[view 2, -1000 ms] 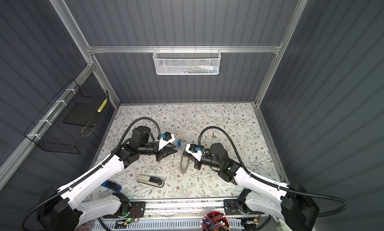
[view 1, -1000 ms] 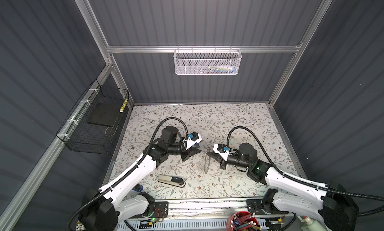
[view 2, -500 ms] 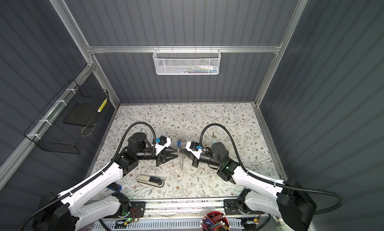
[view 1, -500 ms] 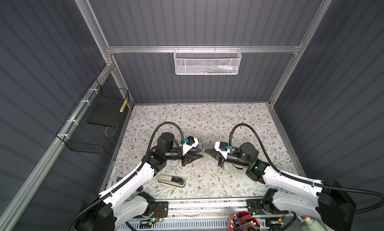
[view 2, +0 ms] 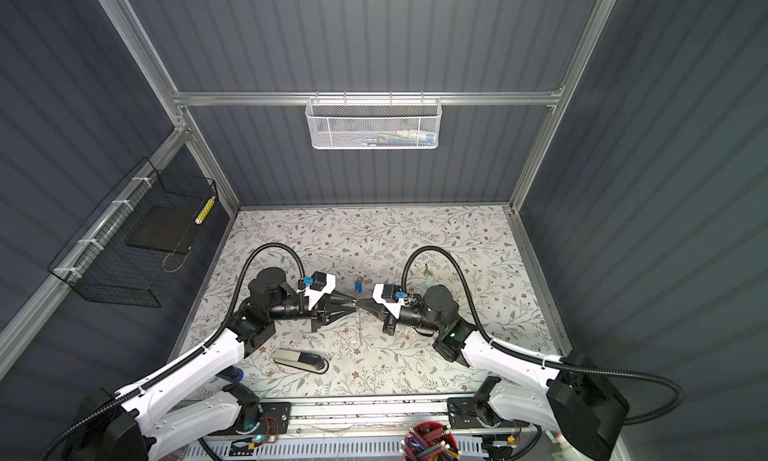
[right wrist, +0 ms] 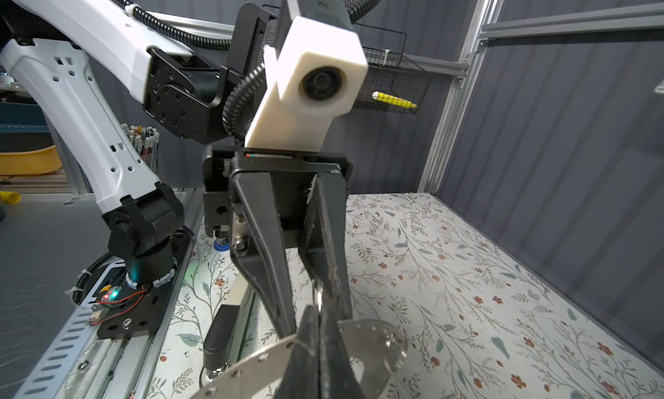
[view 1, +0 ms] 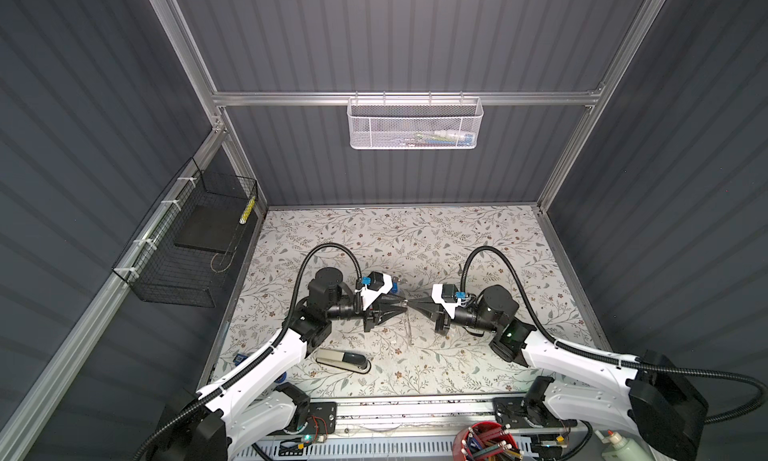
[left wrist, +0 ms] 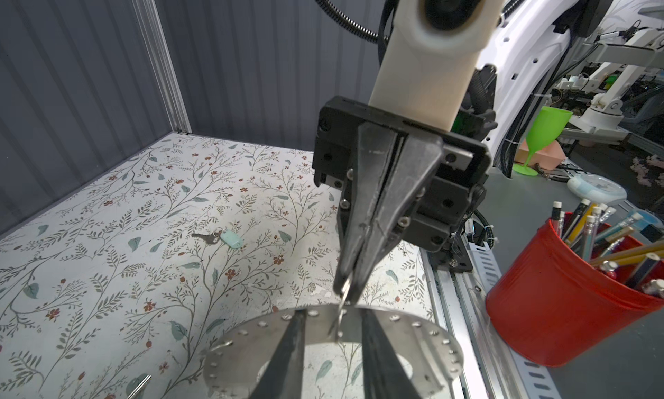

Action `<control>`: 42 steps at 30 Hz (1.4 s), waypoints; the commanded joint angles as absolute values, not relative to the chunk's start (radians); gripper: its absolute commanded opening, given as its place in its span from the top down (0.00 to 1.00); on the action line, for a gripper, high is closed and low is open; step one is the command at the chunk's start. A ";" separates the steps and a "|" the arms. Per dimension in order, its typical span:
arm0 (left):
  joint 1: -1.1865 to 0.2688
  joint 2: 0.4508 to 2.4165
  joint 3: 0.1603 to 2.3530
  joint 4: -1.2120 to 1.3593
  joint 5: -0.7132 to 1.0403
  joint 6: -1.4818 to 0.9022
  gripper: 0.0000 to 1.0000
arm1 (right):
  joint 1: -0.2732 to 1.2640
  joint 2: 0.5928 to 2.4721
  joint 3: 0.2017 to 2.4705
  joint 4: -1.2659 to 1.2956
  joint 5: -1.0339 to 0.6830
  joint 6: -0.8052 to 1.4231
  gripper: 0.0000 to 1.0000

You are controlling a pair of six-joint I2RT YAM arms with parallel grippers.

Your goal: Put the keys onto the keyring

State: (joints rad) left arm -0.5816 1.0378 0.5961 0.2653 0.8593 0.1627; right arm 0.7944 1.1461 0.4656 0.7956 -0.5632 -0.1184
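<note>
My right claw (left wrist: 346, 294) is pressed together, pinching the top of the rim of the large, thin, flat grey metal keyring (left wrist: 413, 339). A small wire loop (left wrist: 343, 289) shows at my tips there. The keyring hangs upright from that pinch over the middle of the floral-patterned bench (view 1: 457, 247), and it is edge-on in both top views. I cannot tell whether its lower edge touches the bench.

My left claw (view 1: 402, 305) meets the right one tip to tip from the other side of the keyring. Its jaws stand partly spread, with one finger (left wrist: 287, 357) on each side of the pinch point, level with the rim. I cannot tell whether those fingers touch the metal.

The small metal key with the bright blue plastic tag (view 2: 358, 286) lies flat on the bench just behind the keyring, toward the back wall and apart from both claws. The small metal key with the pale mint-green tag (left wrist: 231, 239) also lies on the bench. It is behind the keyring too, off toward my right arm's side and well apart from it. Neither key is on the keyring.

The grey-and-black stapler (view 1: 343, 361) lies on the bench in front of the keyring, toward my left arm's side.
</note>
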 commanded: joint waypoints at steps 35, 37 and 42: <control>-0.670 1.278 1.061 -0.587 0.573 0.541 1.00 | 0.821 1.058 0.415 0.588 -0.185 -0.239 0.68; -0.687 1.296 1.078 -0.607 0.552 0.543 1.00 | 0.824 1.076 0.412 0.616 -0.211 -0.232 0.72; -0.710 1.318 1.108 -0.633 0.519 0.543 1.00 | 0.835 1.113 0.403 0.672 -0.253 -0.233 0.73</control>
State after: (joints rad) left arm -0.7013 1.3117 1.0599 -0.5762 0.5510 0.5182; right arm 0.8268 1.1030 0.4152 0.6106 -0.2245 -0.2390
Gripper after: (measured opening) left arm 0.048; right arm 0.274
